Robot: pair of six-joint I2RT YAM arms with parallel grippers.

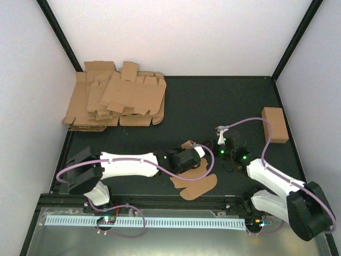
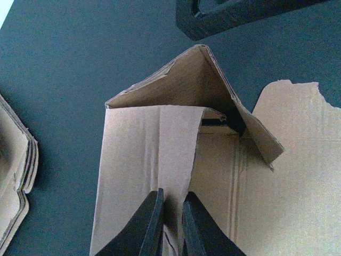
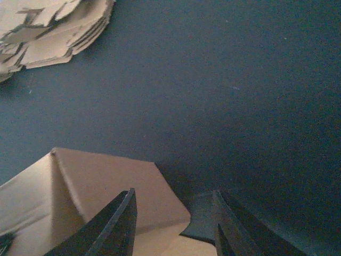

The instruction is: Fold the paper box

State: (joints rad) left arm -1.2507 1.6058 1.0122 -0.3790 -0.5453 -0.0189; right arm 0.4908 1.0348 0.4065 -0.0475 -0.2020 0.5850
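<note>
The paper box point(image 1: 194, 185) is a brown die-cut blank lying on the dark table near the front middle, with one panel raised into a tent shape. In the left wrist view the box point(image 2: 298, 176) fills the frame, its lifted panel peaked at the top. My left gripper point(image 2: 173, 194) is shut on a cardboard strip of it; in the top view this gripper point(image 1: 197, 156) sits over the blank. My right gripper point(image 3: 174, 193) is open, just right of the box point(image 3: 106, 181), with its left finger over the raised panel. In the top view it point(image 1: 220, 140) hovers close by.
A thick heap of flat cardboard blanks point(image 1: 117, 98) lies at the back left, also in the wrist views point(image 2: 13, 170) point(image 3: 48, 26). A smooth folded cardboard brick point(image 1: 275, 124) sits at the right. Black frame posts and white walls bound the table.
</note>
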